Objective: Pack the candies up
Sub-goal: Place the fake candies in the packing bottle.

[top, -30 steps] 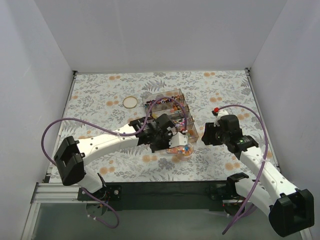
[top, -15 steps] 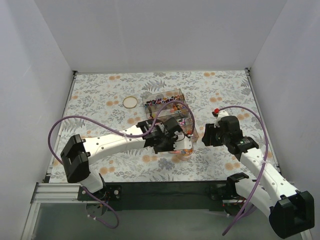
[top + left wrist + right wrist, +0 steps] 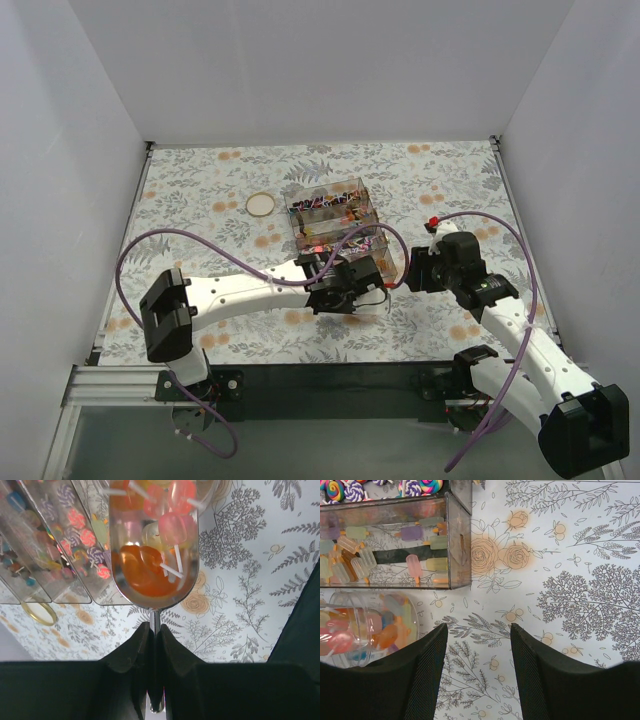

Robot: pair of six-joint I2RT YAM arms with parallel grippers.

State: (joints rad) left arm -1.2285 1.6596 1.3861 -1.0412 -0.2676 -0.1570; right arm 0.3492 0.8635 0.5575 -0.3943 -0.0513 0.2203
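The left fingers [image 3: 131, 652] were pressed together on the thin handle of a scoop, pinching it at the bottom centre of the left wrist view, with the scoop's bowl reaching away toward the top of the frame. Some of the candies [image 3: 172, 527] in sight sat inside that scoop: orange, pink and pale sweets on little sticks, heaped against its rounded near end. More lay sorted in the clear compartment box [image 3: 460, 540], which stood just beyond the jar in the upper left of both wrist views. Gripping the scoop by its handle probably let the left arm tip it toward the jar so the sweets could slide out. The jar rested on the tabletop [image 3: 580, 555]. The right fingers [image 3: 422, 680] were spread wide and held nothing. They hung over bare floral cloth to the right of the jar and box, apart from both, likely kept out of the way or ready to steady the box. The gold lid [image 3: 261, 204] lay by itself in the upper left of the overhead view, well apart from the jar, so the mouth was open for filling. Packing looked only partly done, since the scoop held a good many sweets.
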